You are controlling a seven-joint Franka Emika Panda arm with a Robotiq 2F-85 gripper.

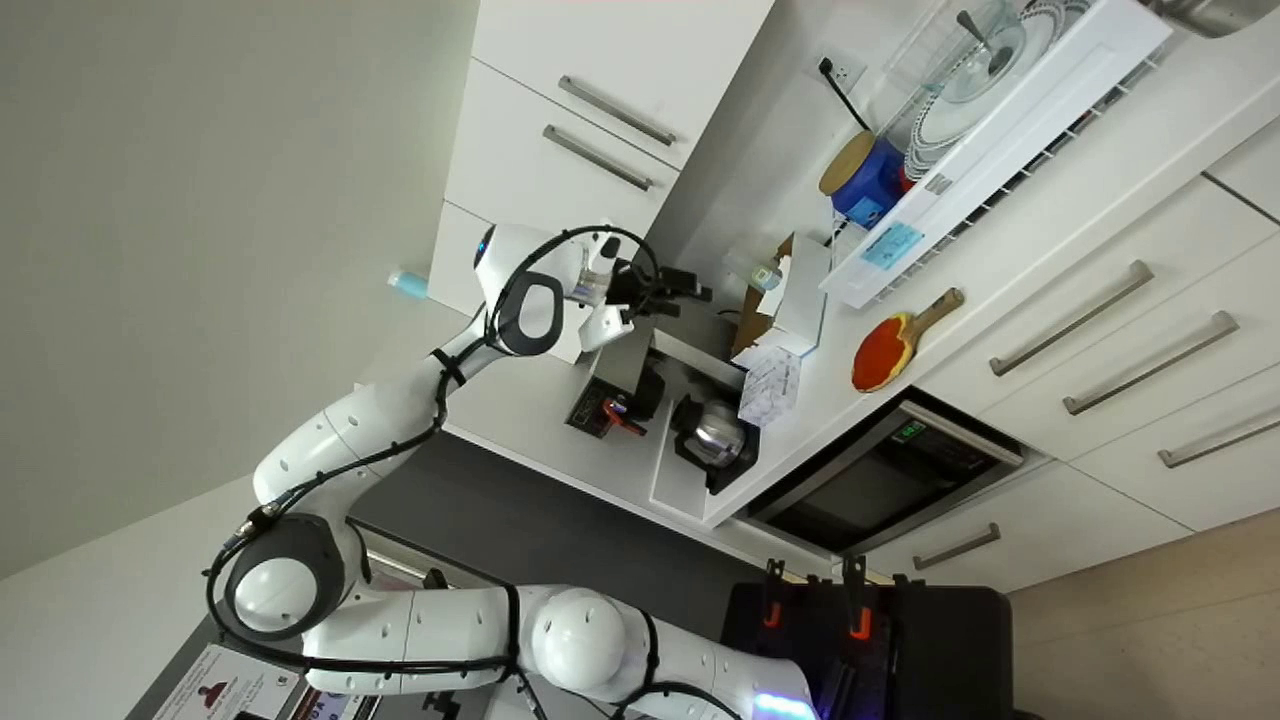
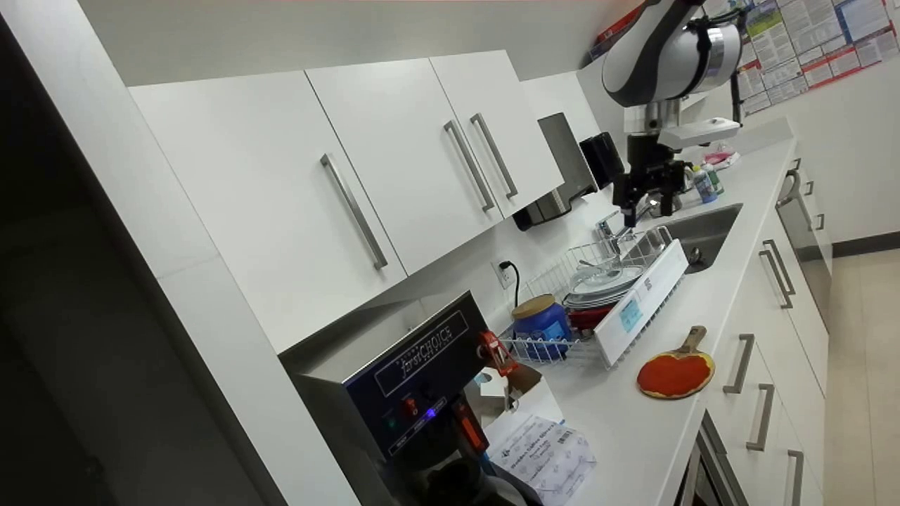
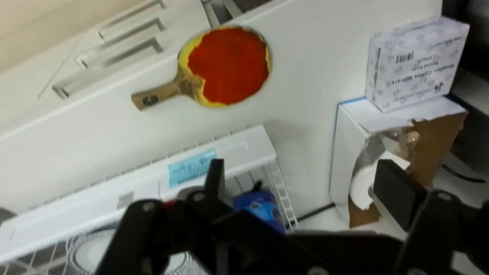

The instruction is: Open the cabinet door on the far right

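The far-right white cabinet door [image 2: 492,105] hangs shut in the wall row, with a slim silver bar handle [image 2: 494,154] near its left edge. The same door [image 1: 640,50] and handle [image 1: 617,110] show in an exterior view at the top. My gripper [image 2: 645,211] hangs pointing down over the counter, apart from the door and handle. It also shows [image 1: 690,298] below the cabinet handles in that picture. In the wrist view my gripper [image 3: 305,179] has its two black fingers wide apart with nothing between them. The cabinet doors are out of the wrist view.
Two more white doors [image 2: 394,154] [image 2: 239,190] stand left of it. Below are a dish rack [image 2: 640,302] with plates and a blue jar [image 2: 541,327], a paddle [image 2: 675,376], an opened box [image 3: 351,152], a stirrer box [image 3: 416,65] and a coffee machine [image 2: 422,372].
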